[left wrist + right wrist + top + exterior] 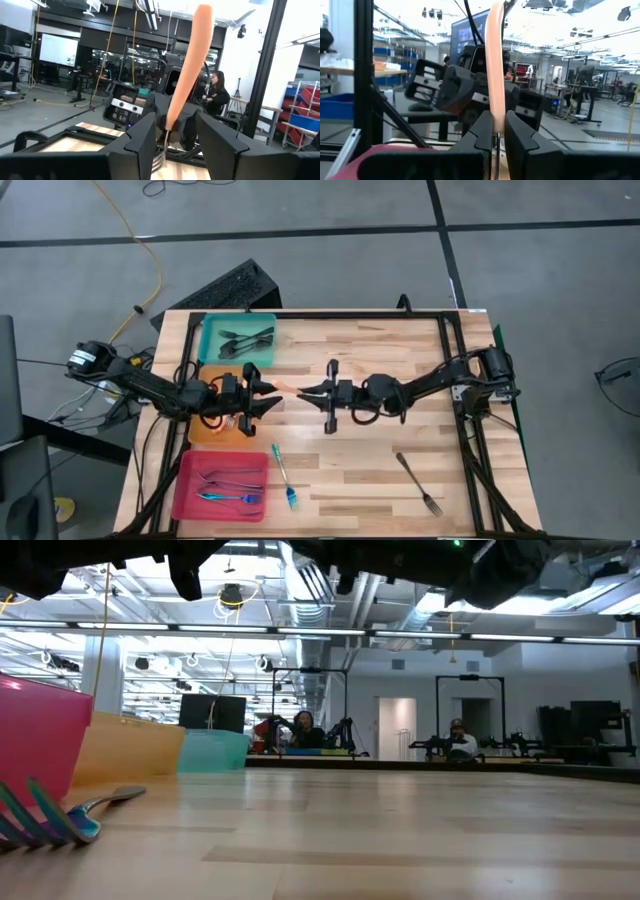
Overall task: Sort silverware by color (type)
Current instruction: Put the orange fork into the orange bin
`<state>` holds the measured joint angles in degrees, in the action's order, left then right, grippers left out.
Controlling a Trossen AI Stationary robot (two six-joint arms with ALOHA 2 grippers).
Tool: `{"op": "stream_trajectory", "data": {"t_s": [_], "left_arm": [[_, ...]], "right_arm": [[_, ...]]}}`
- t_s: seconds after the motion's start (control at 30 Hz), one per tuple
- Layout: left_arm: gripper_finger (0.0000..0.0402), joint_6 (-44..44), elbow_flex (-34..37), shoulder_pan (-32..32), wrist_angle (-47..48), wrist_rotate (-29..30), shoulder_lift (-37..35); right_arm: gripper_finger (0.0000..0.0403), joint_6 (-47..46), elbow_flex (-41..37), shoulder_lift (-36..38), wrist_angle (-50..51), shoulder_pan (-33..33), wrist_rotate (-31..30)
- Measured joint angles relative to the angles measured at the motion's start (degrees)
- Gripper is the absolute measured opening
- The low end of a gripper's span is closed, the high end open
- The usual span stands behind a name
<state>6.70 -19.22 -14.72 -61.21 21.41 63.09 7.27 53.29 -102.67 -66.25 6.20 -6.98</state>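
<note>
Silverware count: one orange-handled fork (291, 388) pinched in the right gripper (305, 391), its handle reaching between the left gripper (268, 392)'s parted fingers; one teal fork (283, 475) and one dark fork (417, 482) lie on the table (380, 450).

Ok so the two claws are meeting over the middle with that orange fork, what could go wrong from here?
1. The right claw is shut on the orange-handled fork while the left claw stands open around its other end. If the right lets go before the left closes, the fork could drop onto the table.
2. The claws nearly touch; a small misalignment might knock them together.
3. The fork hangs beside the orange tray, not over it, so a drop would likely miss.
</note>
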Motion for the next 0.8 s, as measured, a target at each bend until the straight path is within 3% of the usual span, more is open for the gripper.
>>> {"op": "stream_trajectory", "data": {"t_s": [0.37,0.8], "left_arm": [[0.0126,-1.1,-1.2,0.0,-0.2,-1.8,0.6],[0.0126,-5.0,-6.7,0.0,-0.2,-1.7,7.5]], "right_arm": [[0.0045,1.8,5.3,0.0,9.0,-0.3,1.6],[0.0045,1.8,5.4,0.0,10.1,-0.6,2.7]]}}
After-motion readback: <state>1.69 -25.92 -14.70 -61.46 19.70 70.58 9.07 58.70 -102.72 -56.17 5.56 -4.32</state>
